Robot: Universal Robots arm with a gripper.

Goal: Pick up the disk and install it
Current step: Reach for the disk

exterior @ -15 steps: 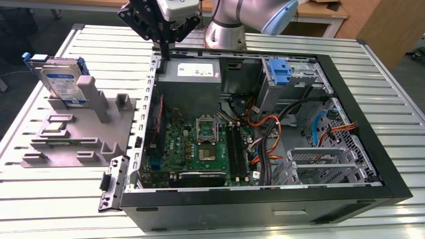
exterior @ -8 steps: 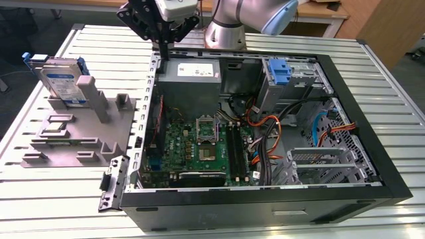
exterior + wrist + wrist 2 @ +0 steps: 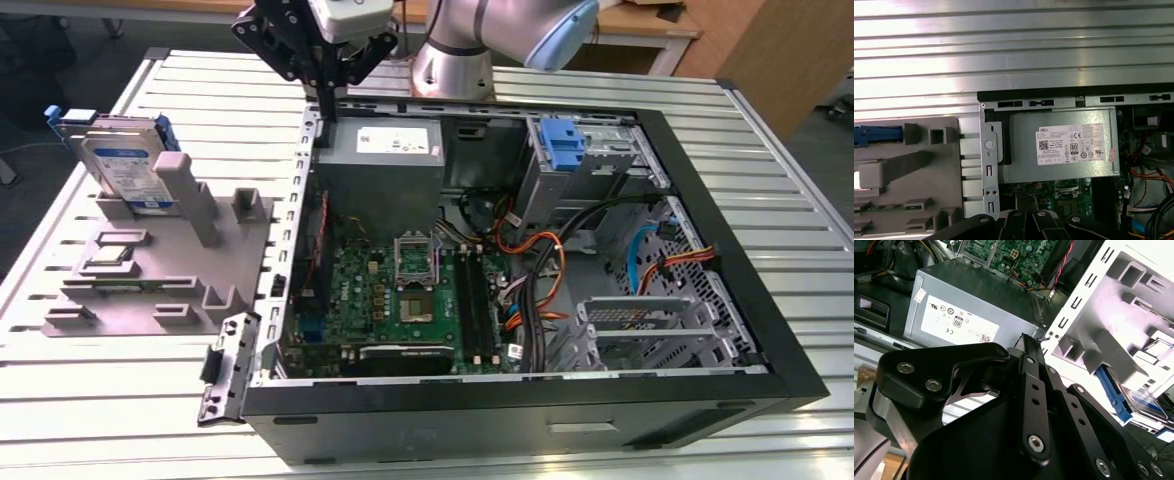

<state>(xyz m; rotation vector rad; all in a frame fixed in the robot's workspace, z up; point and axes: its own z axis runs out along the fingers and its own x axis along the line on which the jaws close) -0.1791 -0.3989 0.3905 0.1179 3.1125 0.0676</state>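
Note:
The disk [image 3: 118, 165] stands on edge in a grey fixture [image 3: 147, 270] at the exterior view's left, outside the computer case. It is silver-grey with a white-and-blue label and blue side rails. In the second wrist view the disk [image 3: 1145, 400] lies beyond the fixture, well away from my fingertips. Its blue rail [image 3: 876, 136] shows in the first wrist view. My black gripper [image 3: 322, 97] hangs above the case's back corner, next to the power supply [image 3: 380, 150]. The gripper [image 3: 1026, 340] is shut with nothing in it, its fingers meeting at a point.
The open computer case [image 3: 534, 400] holds a motherboard [image 3: 400, 290], loose cables [image 3: 534, 260], a drive cage [image 3: 654, 330] and an upright blue latch piece [image 3: 561, 140]. Everything rests on a slatted metal table [image 3: 774, 150]. The fixture carries other small parts [image 3: 110, 255].

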